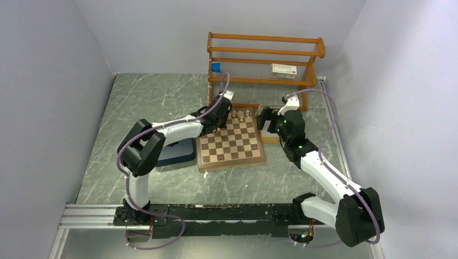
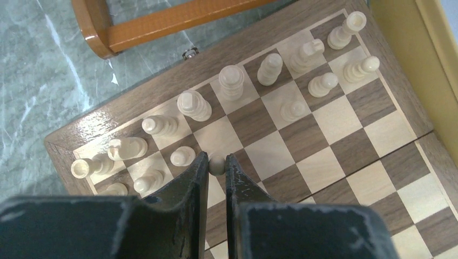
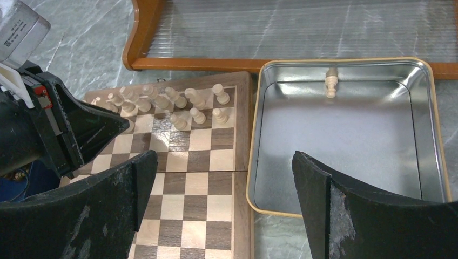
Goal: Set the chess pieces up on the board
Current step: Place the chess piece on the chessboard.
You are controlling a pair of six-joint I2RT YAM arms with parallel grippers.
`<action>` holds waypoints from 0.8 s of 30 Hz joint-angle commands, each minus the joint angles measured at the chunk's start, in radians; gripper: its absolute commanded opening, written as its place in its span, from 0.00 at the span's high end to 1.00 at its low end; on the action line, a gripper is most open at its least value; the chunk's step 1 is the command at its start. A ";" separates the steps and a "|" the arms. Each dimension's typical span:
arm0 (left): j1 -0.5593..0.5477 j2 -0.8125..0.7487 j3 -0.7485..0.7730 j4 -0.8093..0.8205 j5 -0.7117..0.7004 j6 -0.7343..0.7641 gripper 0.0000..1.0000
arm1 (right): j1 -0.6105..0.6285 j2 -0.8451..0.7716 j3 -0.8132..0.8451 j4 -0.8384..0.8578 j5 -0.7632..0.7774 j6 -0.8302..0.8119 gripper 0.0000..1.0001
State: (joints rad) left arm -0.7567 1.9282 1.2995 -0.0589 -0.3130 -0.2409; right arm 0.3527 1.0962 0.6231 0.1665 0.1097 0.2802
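Note:
The board [image 1: 232,148] lies mid-table with several cream chess pieces [image 2: 231,81] standing in its two far rows. My left gripper [image 2: 217,159] is shut on a cream pawn [image 2: 217,164], held just over a square in the second row beside another pawn [image 2: 182,156]. In the top view that left gripper [image 1: 219,123] is over the board's far left corner. My right gripper [image 3: 222,159] is open and holds nothing, hovering over the board's right edge [image 3: 240,162] and the metal tray [image 3: 345,135]. One cream piece [image 3: 331,82] lies in the tray's far end.
A wooden rack [image 1: 264,65] stands behind the board, with a blue box [image 1: 216,67] and a white box [image 1: 283,69] on its shelf. A dark blue tray [image 1: 178,152] sits left of the board, under the left arm.

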 commanded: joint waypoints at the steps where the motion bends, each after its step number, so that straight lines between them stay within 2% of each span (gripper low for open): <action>1: -0.009 0.022 0.021 0.078 -0.044 0.014 0.90 | -0.009 -0.012 -0.007 0.018 0.018 0.001 0.00; 24: -0.009 0.091 0.061 0.067 -0.034 0.010 0.88 | -0.009 -0.024 -0.013 0.021 0.025 -0.013 0.00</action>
State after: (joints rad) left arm -0.7567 2.0052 1.3308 -0.0223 -0.3294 -0.2386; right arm 0.3504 1.0889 0.6212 0.1661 0.1207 0.2752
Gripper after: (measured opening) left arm 0.174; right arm 0.997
